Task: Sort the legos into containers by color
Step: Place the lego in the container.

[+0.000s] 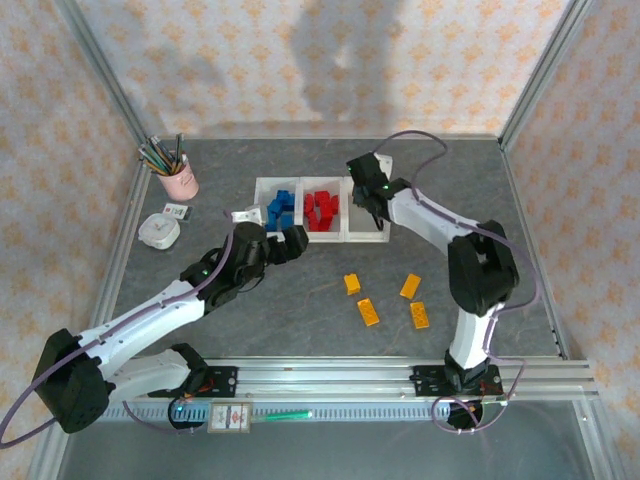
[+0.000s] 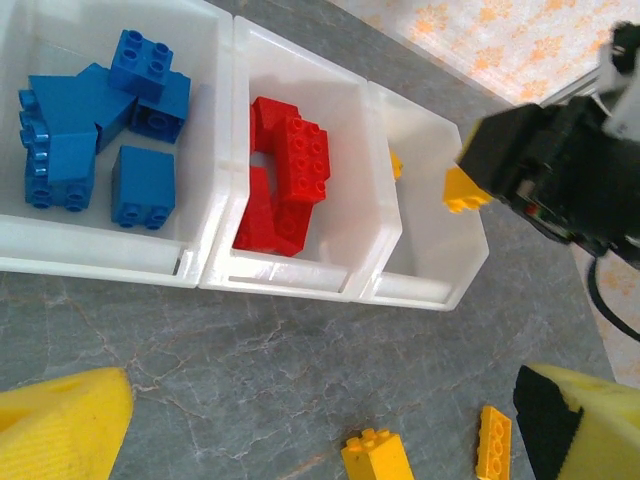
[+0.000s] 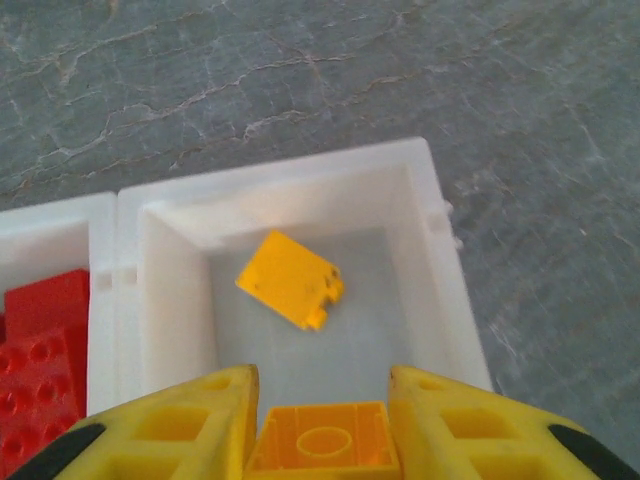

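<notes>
Yellow brick [image 3: 322,452] pinched over the rightmost bin [image 3: 280,168]
The right gripper [image 1: 368,192] clamps it directly above the bin's floor, where another yellow piece [image 3: 290,279] lies; the drop looks straight down. The left gripper [image 1: 287,241], jaws spread, hovers before the row, nearer the blue bricks.

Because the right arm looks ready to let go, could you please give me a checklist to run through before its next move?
1. Right jaws shut on the held brick: ok.
2. Held brick over the open right-hand bin: ok.
3. Colour match, an orange-yellow brick already lies inside: ok.
4. Left jaws open, out of the drop path: ok.
5. Drop height above the bin floor: cannot tell.
6. Table free of unsorted bricks: not ok, four loose orange-yellow bricks lie there.
</notes>
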`<state>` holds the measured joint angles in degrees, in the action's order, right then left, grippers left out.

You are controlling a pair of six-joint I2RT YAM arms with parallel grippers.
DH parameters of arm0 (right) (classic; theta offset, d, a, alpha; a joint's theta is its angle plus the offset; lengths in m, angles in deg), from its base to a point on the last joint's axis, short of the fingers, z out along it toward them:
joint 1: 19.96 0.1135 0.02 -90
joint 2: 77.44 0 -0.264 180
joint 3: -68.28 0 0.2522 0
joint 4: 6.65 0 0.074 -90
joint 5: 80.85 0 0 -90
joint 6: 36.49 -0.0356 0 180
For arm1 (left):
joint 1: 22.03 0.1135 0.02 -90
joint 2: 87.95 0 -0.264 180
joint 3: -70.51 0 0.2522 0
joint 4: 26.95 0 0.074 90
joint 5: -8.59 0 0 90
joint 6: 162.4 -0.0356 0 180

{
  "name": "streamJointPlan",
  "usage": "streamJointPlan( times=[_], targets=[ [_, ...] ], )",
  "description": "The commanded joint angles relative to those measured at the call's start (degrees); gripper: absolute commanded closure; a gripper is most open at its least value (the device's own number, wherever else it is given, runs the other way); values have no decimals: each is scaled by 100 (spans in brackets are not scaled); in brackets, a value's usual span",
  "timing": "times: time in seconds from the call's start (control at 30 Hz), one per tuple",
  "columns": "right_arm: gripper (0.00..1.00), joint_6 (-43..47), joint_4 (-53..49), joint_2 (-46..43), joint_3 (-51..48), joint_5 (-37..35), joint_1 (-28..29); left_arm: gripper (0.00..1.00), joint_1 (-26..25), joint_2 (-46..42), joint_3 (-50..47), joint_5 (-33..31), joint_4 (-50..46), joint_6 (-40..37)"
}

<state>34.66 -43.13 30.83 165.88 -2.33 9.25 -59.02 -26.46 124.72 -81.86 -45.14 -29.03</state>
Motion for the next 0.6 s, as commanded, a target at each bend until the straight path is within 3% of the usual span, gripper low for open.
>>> streamJointPlan(
  times=[0.0,0.27,0.57],
  targets=[
    [63,263,-64,575,666,6,-115,1,77,-80,17,-26,170,-79],
    [61,275,-217,1400,1527,59,-279,1,190,-164,-106,-37,144,-66],
    [54,248,-224,1297,1605,379,-333,1,280,-159,-138,0,147,-84]
  ],
)
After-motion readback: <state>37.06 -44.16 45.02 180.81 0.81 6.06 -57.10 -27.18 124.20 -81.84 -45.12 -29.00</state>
